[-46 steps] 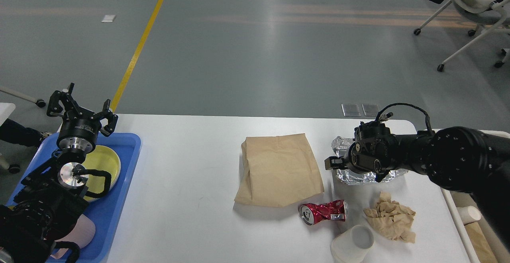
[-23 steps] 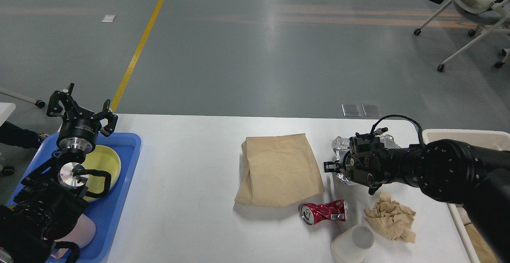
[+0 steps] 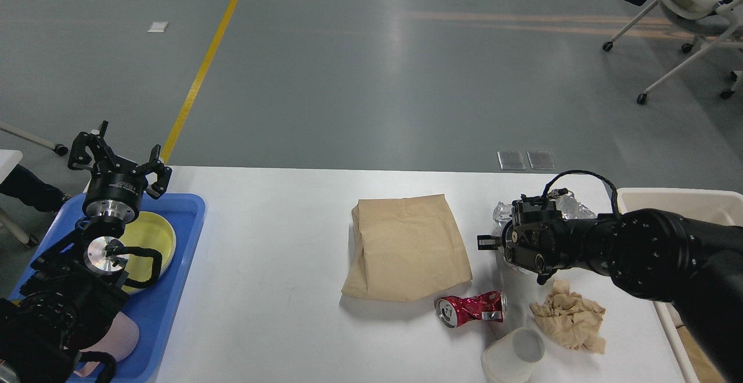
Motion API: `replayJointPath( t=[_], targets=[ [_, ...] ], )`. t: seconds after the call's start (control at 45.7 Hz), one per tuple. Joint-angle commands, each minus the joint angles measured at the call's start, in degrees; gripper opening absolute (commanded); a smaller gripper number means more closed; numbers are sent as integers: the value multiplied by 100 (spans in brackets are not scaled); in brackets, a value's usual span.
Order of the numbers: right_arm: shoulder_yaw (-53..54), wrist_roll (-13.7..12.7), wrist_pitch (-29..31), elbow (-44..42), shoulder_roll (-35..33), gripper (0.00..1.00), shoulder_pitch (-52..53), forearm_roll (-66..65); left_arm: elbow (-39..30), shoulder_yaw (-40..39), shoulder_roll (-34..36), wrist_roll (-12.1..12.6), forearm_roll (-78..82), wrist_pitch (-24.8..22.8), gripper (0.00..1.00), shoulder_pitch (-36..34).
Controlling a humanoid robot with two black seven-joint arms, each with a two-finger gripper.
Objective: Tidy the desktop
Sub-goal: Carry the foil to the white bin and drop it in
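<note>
Head view shows the desktop [image 3: 278, 290], a wide white top with rounded corners, which fills the lower half of the picture under both arms.

The right gripper [image 3: 486, 242] is at the end of the black right arm that comes in from the right edge. It points mostly down and stays low over the desktop. Its fingers are small and dark from this angle. They are closed, but I cannot tell if they hold something. Right by the gripper, partly hidden by the wrist, is a crumpled foil container. Just to the left of the gripper lies a flat brown paper bag [image 3: 406, 246]. Nearer to the camera than the gripper lies a crushed red can [image 3: 471, 308] on its side. Beside the can, under the forearm, is a crumpled brown napkin [image 3: 572, 316], and a white paper cup [image 3: 514, 355] stands upright close to both. Behind the arm, at the right end of the desktop, stands a cream bin [image 3: 667, 198].

The left gripper [image 3: 119, 154] is well apart from all this, raised at the left end. Its fingers are spread wide and hold nothing. Below it is a blue tray [image 3: 186, 220] with a yellow plate [image 3: 158, 235] in it, partly covered by the arm.
</note>
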Motion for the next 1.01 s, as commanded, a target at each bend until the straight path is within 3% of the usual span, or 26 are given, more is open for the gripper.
replayJointPath(
  t=[0.0,0.175,0.415,0.721,0.853,0.984],
  targets=[
    [29,-1,8,65,-40,0,198,17,0,0,0,0,0,0,96,0],
    [64,8,52,565,-400,0,848,18,0,0,0,0,0,0,96,0],
    [311,34,298,1813,-1489,0,2578,9,0,0,0,0,0,0,96,0],
    [609,51,2152,2077,-2676,0,4566,26,0,0,0,0,0,0,96,0],
    [575,43,2276,2025,-3010,0,4593,9,9,0,0,0,0,0,96,0],
    [294,25,1829,1963,-3256,0,3909,-53,0,0,0,0,0,0,96,0]
  ],
)
